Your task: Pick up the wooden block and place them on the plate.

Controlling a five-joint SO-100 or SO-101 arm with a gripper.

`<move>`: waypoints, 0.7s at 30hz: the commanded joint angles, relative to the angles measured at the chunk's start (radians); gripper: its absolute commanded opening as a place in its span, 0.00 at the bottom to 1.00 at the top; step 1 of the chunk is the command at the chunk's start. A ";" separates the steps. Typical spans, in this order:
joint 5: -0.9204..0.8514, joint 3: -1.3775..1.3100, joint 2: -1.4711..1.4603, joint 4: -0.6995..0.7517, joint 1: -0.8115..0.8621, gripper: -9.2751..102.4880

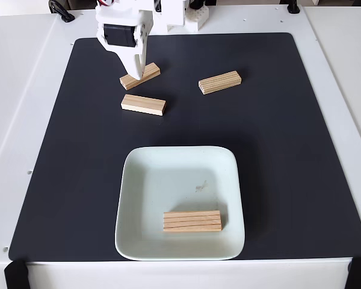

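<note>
Three wooden blocks lie on the black mat. One (151,71) is at the upper left, angled, with my white gripper (137,72) coming down over its middle and hiding part of it. The fingers are shut, but not on it. A second block (143,105) lies just below that one. The third (219,82) rests to the right, well apart from the gripper. Another block (192,221) with dark grain lines lies inside the pale mint-white plate (168,174), near its front edge.
The black mat (289,150) covers most of the white table (24,90). My arm's white base (168,15) stands at the table's back edge. Black clamps (15,274) sit at the front corners.
</note>
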 commanded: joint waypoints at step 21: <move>0.002 0.440 0.166 -0.359 -0.006 0.12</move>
